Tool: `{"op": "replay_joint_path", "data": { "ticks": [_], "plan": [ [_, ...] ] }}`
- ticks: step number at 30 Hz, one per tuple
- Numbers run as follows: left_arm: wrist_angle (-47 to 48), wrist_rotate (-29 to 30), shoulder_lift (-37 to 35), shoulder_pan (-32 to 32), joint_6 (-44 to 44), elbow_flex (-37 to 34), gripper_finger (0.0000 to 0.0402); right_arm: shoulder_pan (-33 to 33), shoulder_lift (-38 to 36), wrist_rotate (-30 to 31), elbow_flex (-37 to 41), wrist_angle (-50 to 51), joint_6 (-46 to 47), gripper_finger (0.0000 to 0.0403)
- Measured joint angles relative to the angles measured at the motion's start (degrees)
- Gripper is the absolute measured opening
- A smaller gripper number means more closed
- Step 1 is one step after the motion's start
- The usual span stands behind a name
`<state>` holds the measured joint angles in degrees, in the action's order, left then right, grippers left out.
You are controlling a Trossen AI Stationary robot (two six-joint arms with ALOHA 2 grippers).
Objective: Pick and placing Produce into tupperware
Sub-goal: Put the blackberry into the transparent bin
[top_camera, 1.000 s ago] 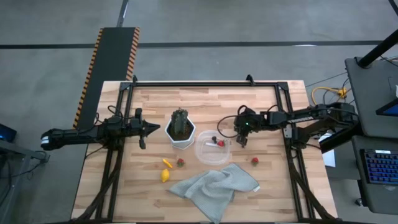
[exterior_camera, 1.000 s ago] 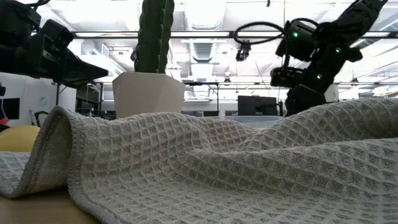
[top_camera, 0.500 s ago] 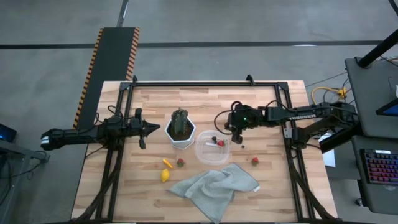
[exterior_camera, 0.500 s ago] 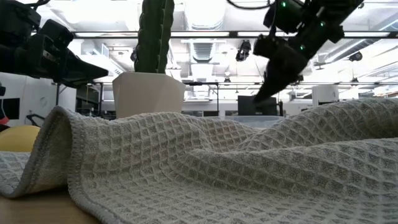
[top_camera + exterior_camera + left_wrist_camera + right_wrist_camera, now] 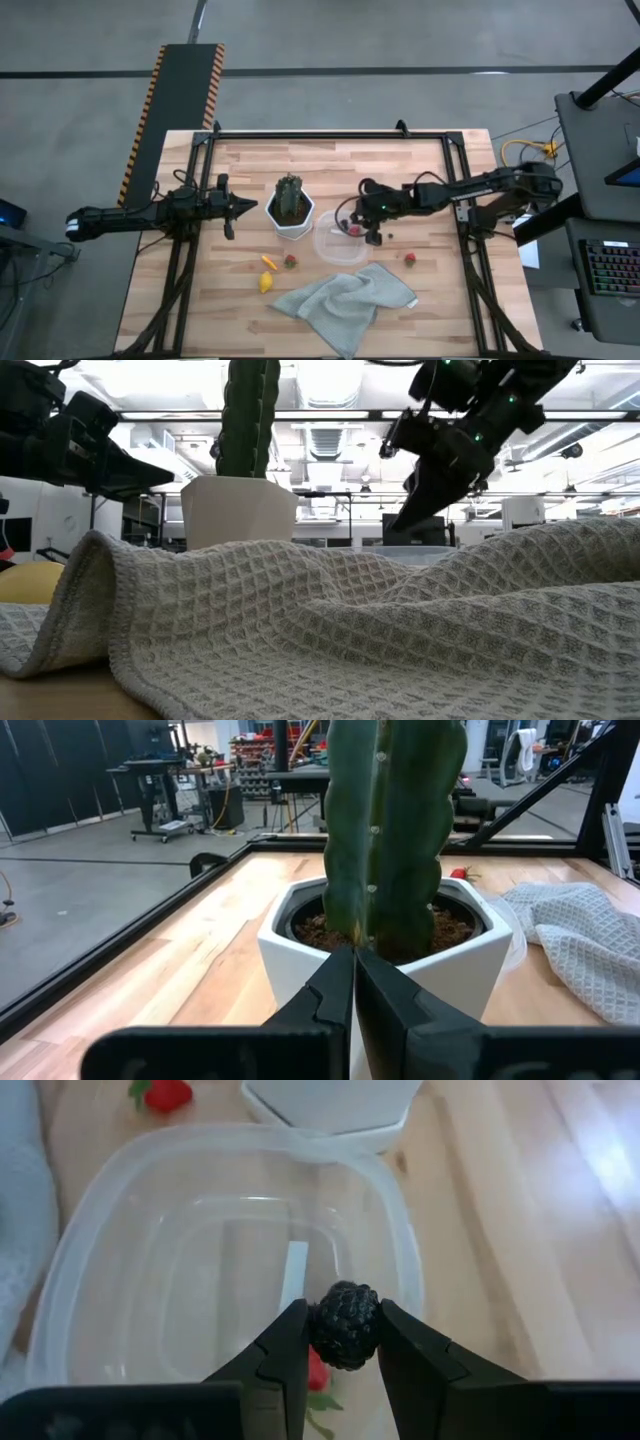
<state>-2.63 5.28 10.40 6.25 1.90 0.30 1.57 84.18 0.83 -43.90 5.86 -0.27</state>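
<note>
The clear tub [image 5: 335, 250] sits on the table between the white cactus pot [image 5: 291, 208] and the grey cloth [image 5: 345, 298]. One red strawberry [image 5: 316, 1370] lies inside the tub [image 5: 200, 1260]. My right gripper [image 5: 353, 223] hangs over the tub's right part, shut on a dark round berry [image 5: 345, 1325]; the low view shows it raised [image 5: 405, 515]. More strawberries [image 5: 409, 259] [image 5: 290, 262] and yellow pieces [image 5: 265, 283] rest on the wood. My left gripper [image 5: 255, 208] waits, shut, just left of the pot [image 5: 400, 960]. My right gripper pinches the dark berry's two sides [image 5: 345, 1325] between its two fingers [image 5: 290, 1345], near their free ends. The fingers slant downward from the table's right side. The berry is lifted clear, above the inside of the tub.
The tall green cactus [image 5: 248, 415] stands in the pot close to the tub's left. The crumpled cloth [image 5: 320, 620] lies near the table's near edge and blocks most of the low view. A small dark speck [image 5: 391, 237] lies right of the tub.
My right gripper has risen from the table right of the tub and travelled toward the table's left, ending over the tub. The left arm has kept still.
</note>
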Motion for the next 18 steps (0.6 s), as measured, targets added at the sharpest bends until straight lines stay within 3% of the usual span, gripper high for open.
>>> {"op": "replay_joint_path", "data": {
  "ticks": [18],
  "plan": [
    [0.0, 0.0, 0.0, 0.0, 0.0, 0.0, 0.0, 0.1, 10.7, -6.4, -1.7, -10.8, -3.1, 0.0094]
  ]
}}
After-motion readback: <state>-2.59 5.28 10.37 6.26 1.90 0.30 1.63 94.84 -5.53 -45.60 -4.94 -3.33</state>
